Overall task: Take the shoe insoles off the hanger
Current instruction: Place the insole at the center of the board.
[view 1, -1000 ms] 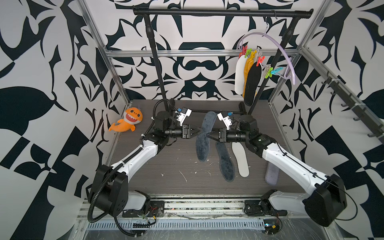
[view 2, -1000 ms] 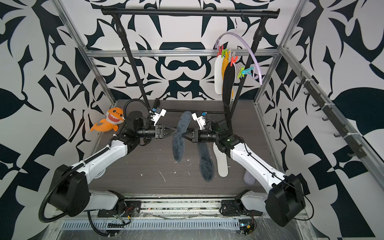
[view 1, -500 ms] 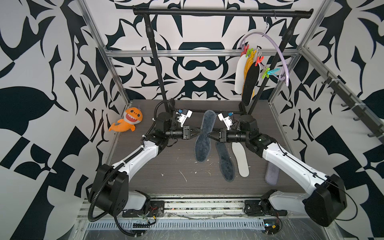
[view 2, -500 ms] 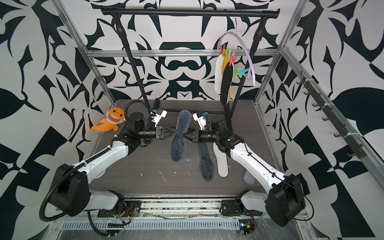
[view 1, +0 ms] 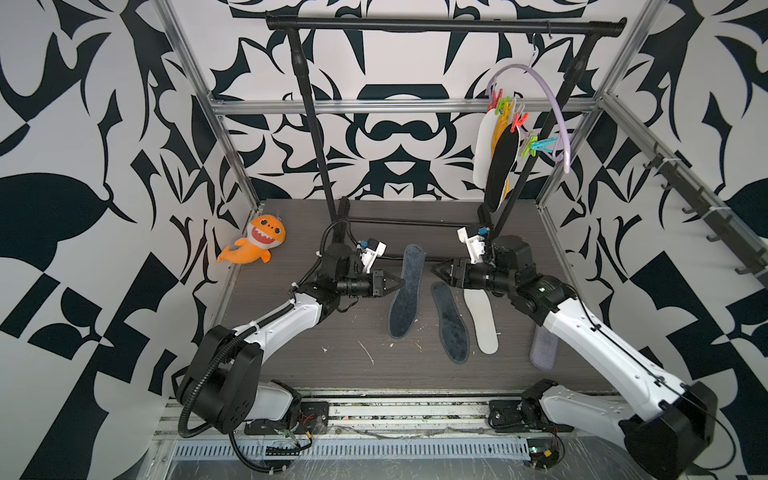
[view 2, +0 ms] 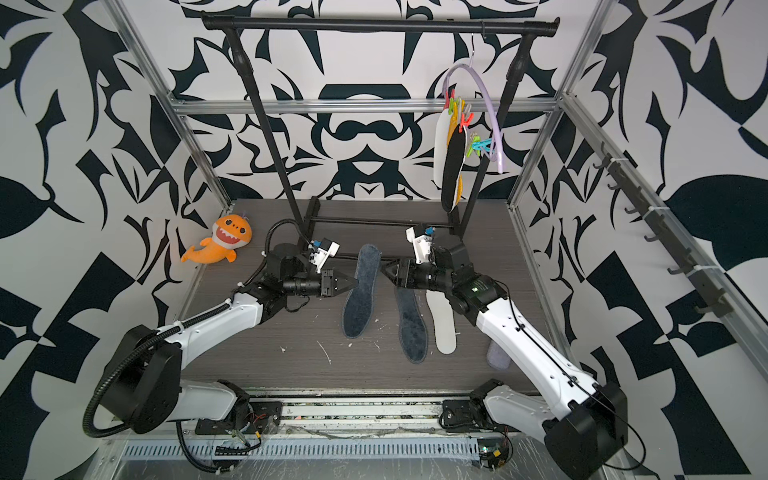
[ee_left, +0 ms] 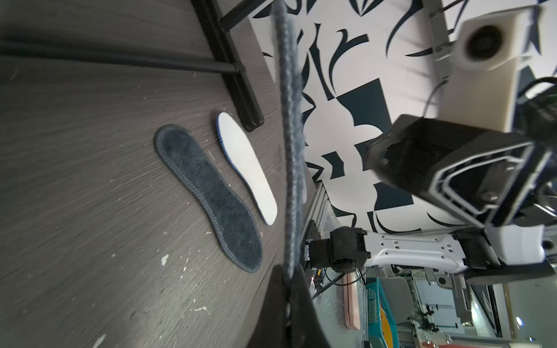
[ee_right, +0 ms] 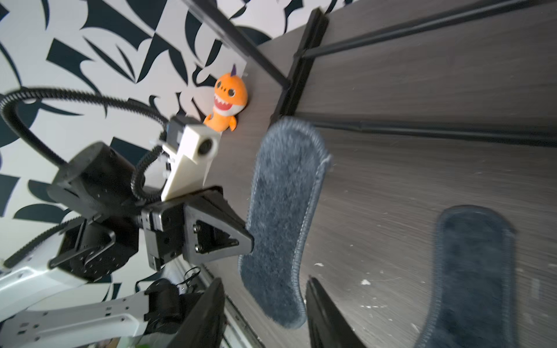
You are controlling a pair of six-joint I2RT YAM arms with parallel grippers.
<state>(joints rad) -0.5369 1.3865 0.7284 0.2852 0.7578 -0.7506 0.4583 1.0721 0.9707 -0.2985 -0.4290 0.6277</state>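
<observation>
My left gripper [view 1: 400, 283] is shut on the long edge of a fuzzy dark grey-blue insole [view 1: 408, 291], holding it off the table; the left wrist view shows this insole [ee_left: 291, 144] edge-on. Just right of it, my right gripper [view 1: 434, 271] stands open, its fingers [ee_right: 212, 301] clear of the insole. A second dark insole [view 1: 451, 322] and a white one [view 1: 480, 320] lie flat on the table. The lilac hanger [view 1: 548, 91] hangs from the rail at the back right, with white [view 1: 481, 153], orange [view 1: 498, 124] and black [view 1: 503, 162] insoles pegged to it.
The black clothes rail [view 1: 444, 25] spans the back, and its base bars [view 1: 415, 222] cross the table behind both grippers. An orange plush shark [view 1: 257, 245] sits at the back left. A lilac-grey pad [view 1: 544, 349] lies under the right arm.
My left gripper has closed on the dark insole and my right gripper has opened and let go of it. The hanger has swung slightly.
</observation>
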